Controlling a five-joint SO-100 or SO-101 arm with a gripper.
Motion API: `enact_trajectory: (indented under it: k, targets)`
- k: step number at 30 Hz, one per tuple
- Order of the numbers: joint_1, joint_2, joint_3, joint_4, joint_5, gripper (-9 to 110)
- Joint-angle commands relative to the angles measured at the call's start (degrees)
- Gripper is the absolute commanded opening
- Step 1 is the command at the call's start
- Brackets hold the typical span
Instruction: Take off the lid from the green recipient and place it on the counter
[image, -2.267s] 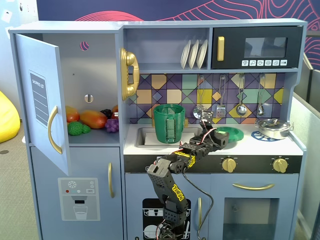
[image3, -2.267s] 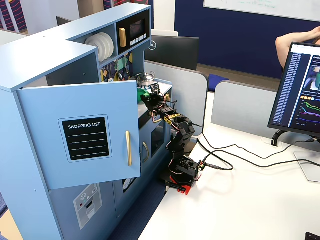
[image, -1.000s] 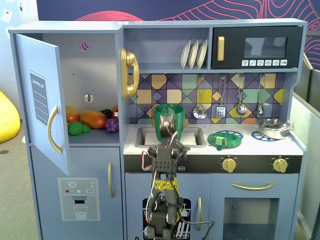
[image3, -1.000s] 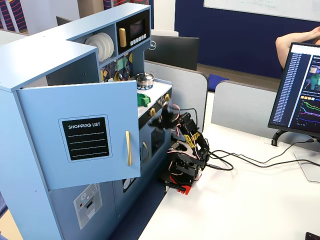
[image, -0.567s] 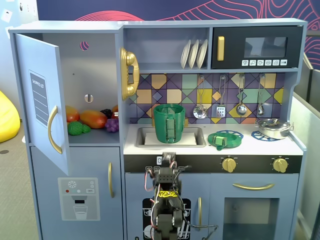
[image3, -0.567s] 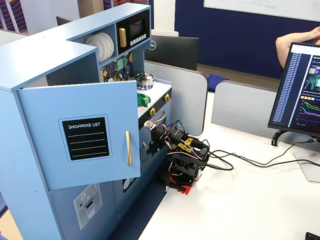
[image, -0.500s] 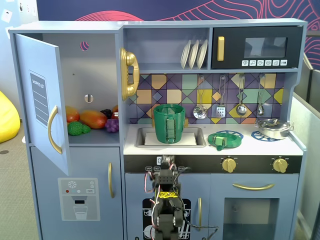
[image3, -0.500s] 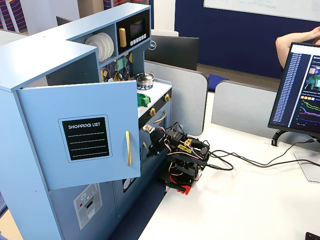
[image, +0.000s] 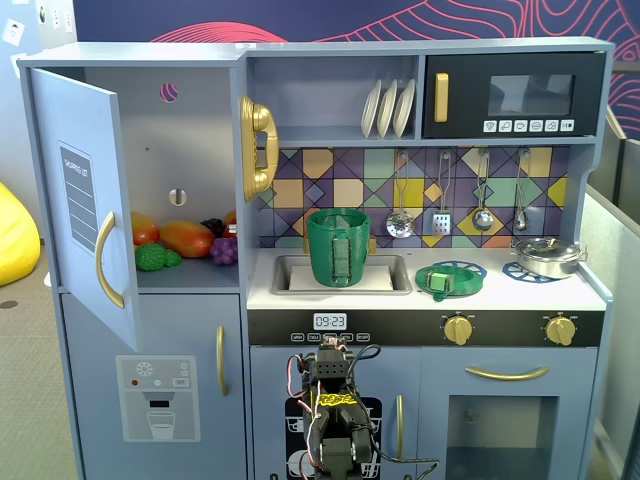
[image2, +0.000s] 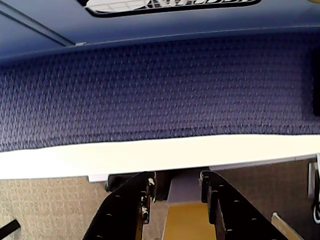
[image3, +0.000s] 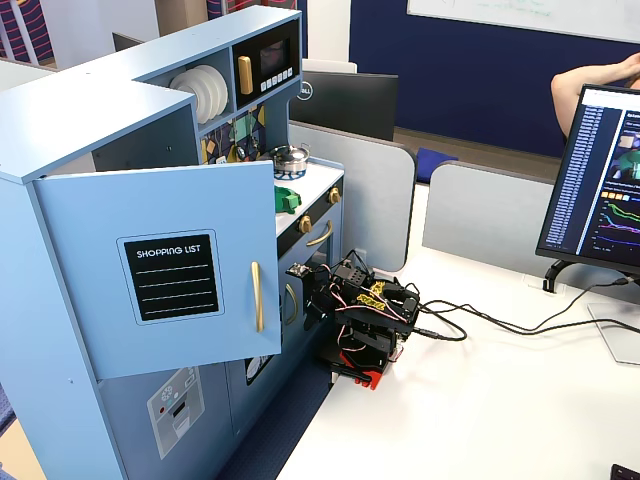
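Note:
The dark-green recipient (image: 338, 247) stands upright in the recessed sink, its mouth uncovered. The bright-green lid (image: 447, 279) lies flat on the white counter (image: 500, 293), on a printed blue burner ring to the right of the sink; it also shows in a fixed view (image3: 288, 198). My arm (image: 335, 400) is folded low in front of the door under the sink, well below the counter, and shows folded on the desk in a fixed view (image3: 365, 320). In the wrist view my gripper (image2: 177, 177) has its jaws apart with nothing between them, facing a blue partition and carpet.
A silver pot (image: 548, 256) sits on the right burner. The fridge door (image: 85, 200) hangs open at left, with toy fruit (image: 185, 240) on the shelf. Ladles (image: 482, 215) hang over the counter. A monitor (image3: 600, 170) and cables (image3: 500, 325) are on the white desk.

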Motion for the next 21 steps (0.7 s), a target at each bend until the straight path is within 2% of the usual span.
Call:
enact_trajectory:
  k: [1,4,21]
  targets:
    - [0.5,-0.2,-0.3,9.8,-4.8,1]
    - [0.4,-0.2,-0.3,11.3,0.5,1]
    - [0.8,-0.2,-0.3,11.2,0.5,1]
